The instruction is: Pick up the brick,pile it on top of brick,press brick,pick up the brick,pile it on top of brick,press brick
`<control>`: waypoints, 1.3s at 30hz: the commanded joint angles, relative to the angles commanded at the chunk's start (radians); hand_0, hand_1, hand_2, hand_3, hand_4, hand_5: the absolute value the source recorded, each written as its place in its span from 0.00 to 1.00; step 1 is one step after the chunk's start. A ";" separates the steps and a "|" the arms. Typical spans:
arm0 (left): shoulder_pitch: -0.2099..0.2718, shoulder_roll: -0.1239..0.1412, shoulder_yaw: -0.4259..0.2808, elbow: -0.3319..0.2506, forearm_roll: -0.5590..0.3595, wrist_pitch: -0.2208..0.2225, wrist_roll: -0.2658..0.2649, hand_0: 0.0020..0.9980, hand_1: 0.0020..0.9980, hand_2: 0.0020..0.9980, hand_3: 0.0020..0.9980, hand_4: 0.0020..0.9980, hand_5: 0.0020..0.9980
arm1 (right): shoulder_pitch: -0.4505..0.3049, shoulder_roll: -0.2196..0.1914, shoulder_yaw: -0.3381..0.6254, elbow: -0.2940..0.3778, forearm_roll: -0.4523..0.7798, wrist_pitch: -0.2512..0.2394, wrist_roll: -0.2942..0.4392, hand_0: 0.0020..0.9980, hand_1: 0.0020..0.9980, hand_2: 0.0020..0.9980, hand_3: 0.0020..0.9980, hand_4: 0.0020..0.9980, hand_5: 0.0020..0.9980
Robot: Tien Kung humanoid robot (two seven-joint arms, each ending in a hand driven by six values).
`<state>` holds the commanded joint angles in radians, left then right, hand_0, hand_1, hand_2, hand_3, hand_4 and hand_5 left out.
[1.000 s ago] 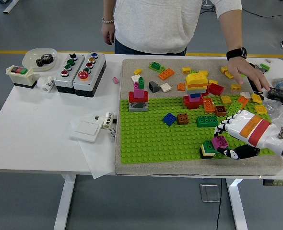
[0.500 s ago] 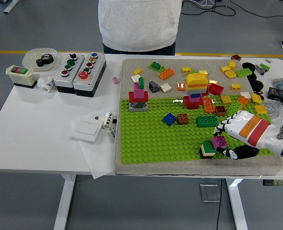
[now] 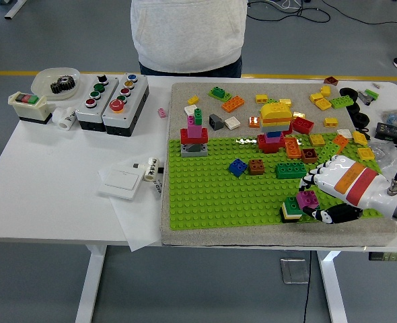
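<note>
A studded baseplate (image 3: 219, 188) is lying on the tabletop's (image 3: 44, 182) right half, button boxes (image 3: 111, 101) sitting to its left (far side), a small brick stack (image 3: 294, 207) standing near its front-right corner.

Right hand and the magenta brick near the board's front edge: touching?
Touching. In the head view, the right hand has its fingers wrapped around the magenta brick, which sits on a small brick stack; no gap shows.
</note>
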<state>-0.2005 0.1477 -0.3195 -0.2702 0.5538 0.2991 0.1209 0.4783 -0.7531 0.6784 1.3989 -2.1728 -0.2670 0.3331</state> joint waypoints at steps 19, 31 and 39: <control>-0.004 0.001 0.004 0.000 -0.007 0.000 -0.003 0.79 0.80 0.76 0.62 0.68 0.64 | 0.005 0.001 0.006 0.001 0.004 0.003 0.002 0.28 0.46 0.54 0.50 0.64 0.43; -0.006 0.002 0.004 0.001 -0.008 0.000 -0.003 0.79 0.80 0.76 0.62 0.68 0.64 | 0.008 0.001 -0.006 -0.007 0.006 0.008 0.008 0.28 0.46 0.54 0.50 0.64 0.42; -0.007 0.002 0.004 0.000 -0.007 0.000 -0.003 0.79 0.80 0.76 0.62 0.68 0.64 | 0.014 0.008 -0.009 -0.025 0.008 0.007 0.011 0.28 0.46 0.55 0.51 0.64 0.42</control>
<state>-0.2074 0.1494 -0.3152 -0.2701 0.5464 0.2993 0.1177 0.4920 -0.7452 0.6695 1.3734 -2.1644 -0.2595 0.3439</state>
